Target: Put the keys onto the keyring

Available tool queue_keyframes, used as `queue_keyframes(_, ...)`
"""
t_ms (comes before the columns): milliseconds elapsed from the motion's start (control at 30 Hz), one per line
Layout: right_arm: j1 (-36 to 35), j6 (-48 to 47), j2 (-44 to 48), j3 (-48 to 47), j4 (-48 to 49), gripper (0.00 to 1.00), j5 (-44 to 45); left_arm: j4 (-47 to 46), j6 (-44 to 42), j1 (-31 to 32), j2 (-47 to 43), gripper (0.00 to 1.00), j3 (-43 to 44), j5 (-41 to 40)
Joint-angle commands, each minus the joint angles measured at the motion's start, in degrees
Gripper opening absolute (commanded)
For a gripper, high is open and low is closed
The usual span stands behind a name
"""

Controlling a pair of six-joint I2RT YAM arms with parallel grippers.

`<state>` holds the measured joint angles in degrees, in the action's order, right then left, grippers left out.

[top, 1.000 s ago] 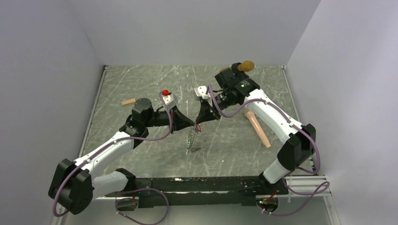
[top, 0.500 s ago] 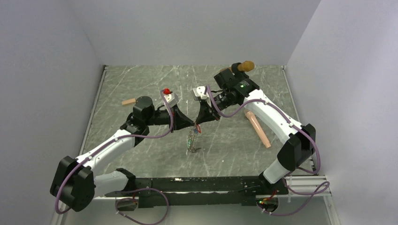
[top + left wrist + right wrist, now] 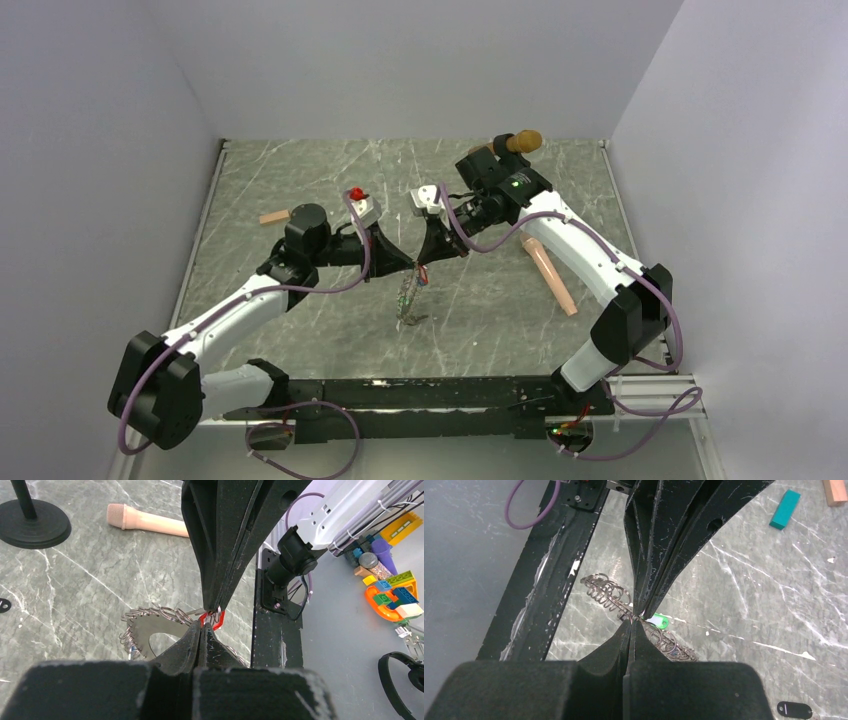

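We have both claws meeting tip to tip in the air, well to the left of the pink microphone (image 3: pixel 549 270) that lies on the table (image 3: pixel 500 325). The left claw (image 3: pixel 201 626) is pinched fully closed, and so is the right claw (image 3: pixel 631 625). Their points are touching or very nearly so.

From that meeting point the keyring (image 3: pixel 407 300) hangs down as a limp coil of grey wire loops. Its lower end looks to reach the table, also left of the microphone. A red-tagged key (image 3: pixel 214 620) sits right at the junction of the tips, and a green-tagged key (image 3: pixel 657 621) lies just beside it against the loops. Everything there is small and crowded, so we cannot tell which claw pinches the wire and which the red key.

We judge the step in hand to be working the red key onto the ring. To do it well, we would:

- treat one claw as a fixed anchor and move only the other
- use short strokes that follow the curve of the wire rather than pulling straight apart
- move slowly, since the hanging coil will swing and tug
- let go only once the wrist views show the key's eye past the wire's end
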<state>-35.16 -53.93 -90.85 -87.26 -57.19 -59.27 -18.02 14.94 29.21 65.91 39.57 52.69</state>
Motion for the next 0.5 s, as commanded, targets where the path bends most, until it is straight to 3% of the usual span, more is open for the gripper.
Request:
queue_keyframes(0,-1.67,-3.03,0.06,-0.1,-1.45,0.0,-3.16,-4.5,1.45,-0.31,0.27,0.0,3.58,-0.49)
queue_keyframes(467,-1.59,-8.67,0.76,0.67,-4.74,0.0,-2.65,-10.99,7.53,-2.35,1.29,0.0,2.26,1.48)
